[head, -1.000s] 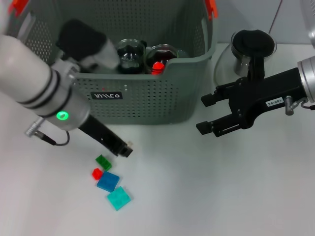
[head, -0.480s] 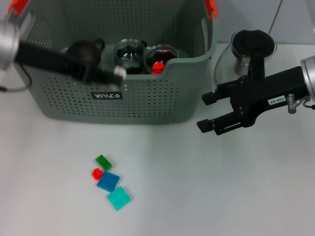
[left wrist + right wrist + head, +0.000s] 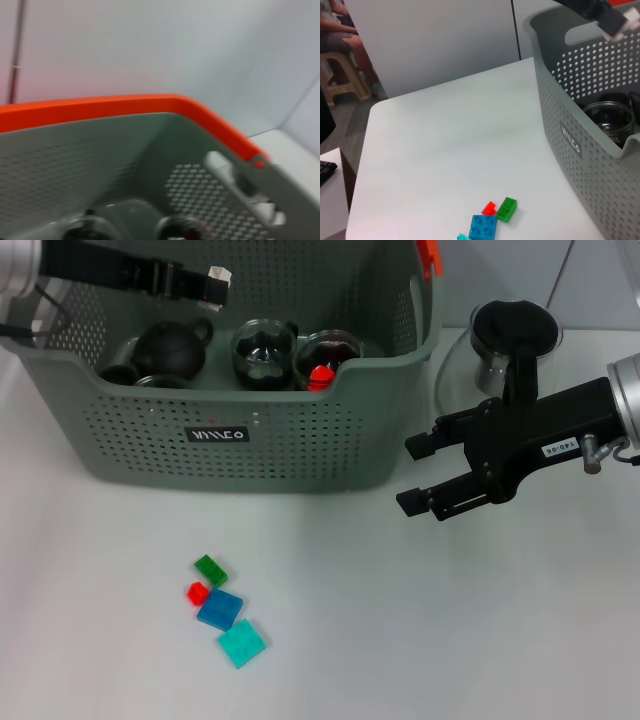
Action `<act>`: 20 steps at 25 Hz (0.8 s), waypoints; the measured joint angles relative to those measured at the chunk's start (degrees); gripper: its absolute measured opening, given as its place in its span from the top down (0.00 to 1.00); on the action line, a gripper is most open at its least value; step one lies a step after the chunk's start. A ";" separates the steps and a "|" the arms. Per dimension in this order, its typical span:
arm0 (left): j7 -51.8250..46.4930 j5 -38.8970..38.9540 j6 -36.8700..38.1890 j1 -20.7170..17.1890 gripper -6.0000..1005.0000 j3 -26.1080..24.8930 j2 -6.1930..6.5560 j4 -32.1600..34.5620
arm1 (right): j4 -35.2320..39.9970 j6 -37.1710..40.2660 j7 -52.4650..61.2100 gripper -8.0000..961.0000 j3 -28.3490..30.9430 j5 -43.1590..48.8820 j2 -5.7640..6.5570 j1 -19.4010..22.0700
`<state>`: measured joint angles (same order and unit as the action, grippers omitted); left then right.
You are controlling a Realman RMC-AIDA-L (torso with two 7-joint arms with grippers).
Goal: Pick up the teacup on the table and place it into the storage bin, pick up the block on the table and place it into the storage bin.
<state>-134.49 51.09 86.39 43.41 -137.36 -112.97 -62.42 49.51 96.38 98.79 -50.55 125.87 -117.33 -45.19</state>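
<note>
Storage bin [image 3: 300,440]: one, grey-green and perforated, standing at the far side of the tabletop [image 3: 420,620]; its far corners are cut off by the head view's upper edge, and we see one orange clip [image 3: 428,254] in part.

Inside the bin we count one dark round teapot [image 3: 172,348], three glass cups [image 3: 265,352], one holding a small red piece, and a further dark item [image 3: 120,373] at the left wall that we cannot identify through the rim.

Blocks: four, on the tabletop in front of the bin, clustered and near touching. One green block [image 3: 210,569], one small red block [image 3: 197,592], one blue block [image 3: 220,609], one teal block [image 3: 242,642]; the teal one is cut off in the right wrist view.

Left hand [image 3: 214,277]: above the bin's back left, most likely holding a small whitish piece; its fingers are closed on it.

Right hand [image 3: 412,475]: one, fingers spread, empty, hovering beside the bin's right end.

Glass teapot [image 3: 500,350]: one, black-lidded, partly hidden behind the right hand.
</note>
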 joint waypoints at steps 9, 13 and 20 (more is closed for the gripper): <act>-0.53 -4.42 -10.50 0.96 0.71 2.38 -0.90 3.60 | -0.08 0.01 0.25 0.13 -0.14 -0.01 0.05 -0.16; -0.53 -4.41 -10.99 0.88 0.71 2.25 -0.94 3.51 | -0.13 -0.21 0.26 0.13 -0.26 -0.01 0.07 -0.16; 1.43 -2.66 -2.70 -1.74 0.43 2.22 -1.90 -6.72 | -0.13 -0.50 0.26 0.13 0.00 -0.02 0.03 -0.34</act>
<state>-133.05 48.44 83.69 41.66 -135.14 -114.87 -69.14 49.38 95.88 99.04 -50.56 125.85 -117.29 -45.53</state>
